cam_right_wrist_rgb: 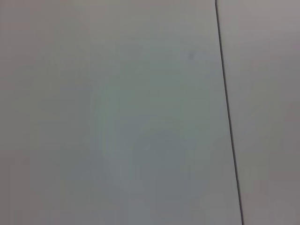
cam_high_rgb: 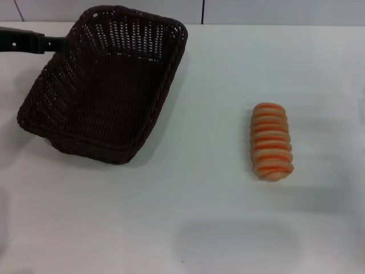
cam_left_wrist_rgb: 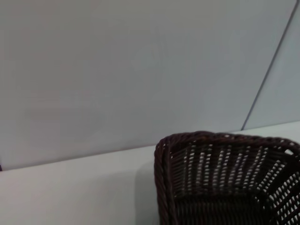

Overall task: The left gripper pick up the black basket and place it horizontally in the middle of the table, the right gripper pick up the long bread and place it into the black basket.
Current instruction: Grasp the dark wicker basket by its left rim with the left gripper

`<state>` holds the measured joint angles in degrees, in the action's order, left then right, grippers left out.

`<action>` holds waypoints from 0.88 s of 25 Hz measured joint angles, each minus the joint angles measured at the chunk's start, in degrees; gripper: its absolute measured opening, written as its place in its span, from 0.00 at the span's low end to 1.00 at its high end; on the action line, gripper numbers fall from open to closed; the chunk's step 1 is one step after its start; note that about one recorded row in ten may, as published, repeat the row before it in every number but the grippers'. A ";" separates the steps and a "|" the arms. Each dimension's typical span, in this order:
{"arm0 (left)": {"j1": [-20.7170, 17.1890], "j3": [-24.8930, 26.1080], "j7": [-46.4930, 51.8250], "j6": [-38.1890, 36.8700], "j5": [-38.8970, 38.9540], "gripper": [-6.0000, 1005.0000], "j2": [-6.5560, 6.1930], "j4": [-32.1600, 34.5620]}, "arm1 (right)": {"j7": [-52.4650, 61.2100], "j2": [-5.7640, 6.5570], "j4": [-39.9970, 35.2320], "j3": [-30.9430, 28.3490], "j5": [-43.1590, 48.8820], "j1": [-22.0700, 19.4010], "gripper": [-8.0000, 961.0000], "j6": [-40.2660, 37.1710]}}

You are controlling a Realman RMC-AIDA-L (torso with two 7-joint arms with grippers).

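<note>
My left claw (cam_high_rgb: 57, 42) reaches in from the far left edge to the black basket's (cam_high_rgb: 105, 85) left rim; I cannot tell whether it grips. The basket sits on the tabletop (cam_high_rgb: 199, 217) at far left, angled, the long bread (cam_high_rgb: 272, 141) well apart to its right

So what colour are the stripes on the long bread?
Orange stripes running crosswise on the tan long bread. It shows best in the head view.
</note>
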<state>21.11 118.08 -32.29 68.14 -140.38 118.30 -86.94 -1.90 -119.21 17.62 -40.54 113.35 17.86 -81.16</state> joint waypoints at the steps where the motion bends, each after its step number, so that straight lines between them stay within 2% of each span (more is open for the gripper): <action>1: 0.17 -0.23 0.14 -0.25 -0.43 0.84 0.00 0.38 | 0.10 0.01 0.04 -0.01 -0.01 -0.03 0.59 -0.01; 9: 1.20 -3.47 1.85 -4.95 -5.05 0.83 -0.05 6.02 | 0.16 0.04 -0.09 0.07 -0.07 0.16 0.59 0.18; 22: 1.55 -4.56 1.46 -6.12 -6.29 0.81 -0.20 9.84 | 0.21 -0.04 -0.10 0.21 -0.15 -0.06 0.59 0.45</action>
<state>22.66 113.52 -30.82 62.02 -146.67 118.10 -77.10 -1.70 -119.26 17.51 -40.33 113.20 17.80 -80.71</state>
